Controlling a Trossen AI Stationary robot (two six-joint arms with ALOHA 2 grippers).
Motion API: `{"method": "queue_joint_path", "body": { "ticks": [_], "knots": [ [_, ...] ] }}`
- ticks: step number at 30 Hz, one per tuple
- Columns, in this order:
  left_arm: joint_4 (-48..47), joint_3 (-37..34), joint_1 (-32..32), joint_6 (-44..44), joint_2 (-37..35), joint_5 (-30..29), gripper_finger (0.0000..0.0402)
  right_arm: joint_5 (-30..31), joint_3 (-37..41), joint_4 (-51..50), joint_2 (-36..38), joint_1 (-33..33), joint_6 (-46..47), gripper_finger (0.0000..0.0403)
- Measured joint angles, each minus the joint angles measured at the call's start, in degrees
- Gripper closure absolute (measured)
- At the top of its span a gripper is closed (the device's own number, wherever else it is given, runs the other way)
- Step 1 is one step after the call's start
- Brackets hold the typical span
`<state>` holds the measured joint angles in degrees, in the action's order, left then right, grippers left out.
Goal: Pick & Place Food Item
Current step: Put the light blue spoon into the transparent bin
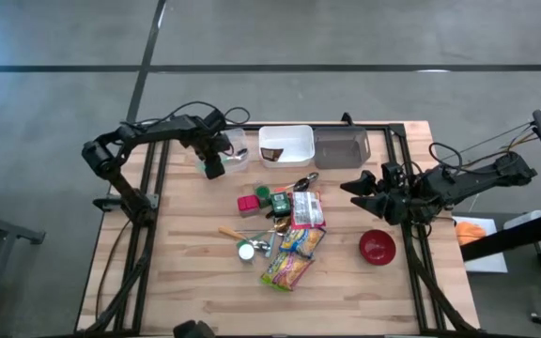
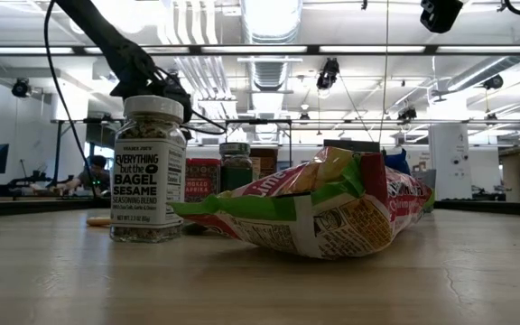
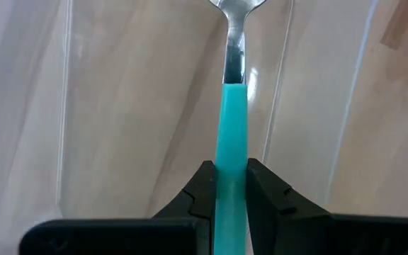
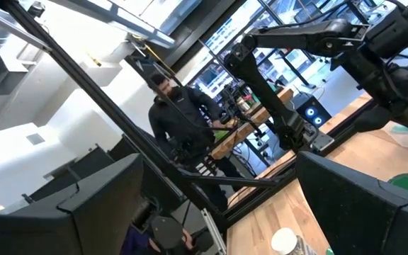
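Seasoning jar (image 2: pixel 149 170) left of snack bag (image 2: pixel 319 215) (small jars (image 2: pixel 219 176) behind).

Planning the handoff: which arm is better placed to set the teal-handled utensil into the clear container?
Left. Its fingers already grip the teal-handled utensil directly above the clear container. The right gripper waits open, off beside the red bowl.

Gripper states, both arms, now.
Left gripper: shut on the teal-handled spoon, above the clear container.
Right gripper: open, empty, waiting at the table's right side.
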<state>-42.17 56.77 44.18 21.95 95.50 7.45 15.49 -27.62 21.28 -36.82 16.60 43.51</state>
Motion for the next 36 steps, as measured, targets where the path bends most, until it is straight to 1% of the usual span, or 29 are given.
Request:
{"method": "queue_joint_path", "body": {
  "ticks": [7,13,25,26,32,36],
  "knots": [
    [1.5,-1.9,-0.2,0.6,0.0,1.8,0.0363,0.0,0.0,0.0,0.0,0.0,0.0,0.0037],
    [2.5,-4.3,-0.3,1.5,-0.1,2.0,0.0363,0.0,0.0,0.0,0.0,0.0,0.0,0.0037],
    [2.8,-4.5,-0.4,1.6,-0.2,2.3,0.0363,0.1,0.0,0.0,0.0,0.0,0.0,0.0037],
    [2.8,-4.5,-0.4,1.8,-0.2,2.4,0.0360,0.1,0.0,0.0,0.0,0.0,0.0,0.0037],
    [2.3,-4.8,-1.1,2.1,0.1,2.5,0.0299,0.1,0.0,0.0,0.0,0.0,0.0,0.0037],
    [2.4,-4.8,-1.7,2.1,0.1,2.7,0.0282,0.1,0.0,0.0,0.0,0.0,0.0,0.0037]
  ]
}}
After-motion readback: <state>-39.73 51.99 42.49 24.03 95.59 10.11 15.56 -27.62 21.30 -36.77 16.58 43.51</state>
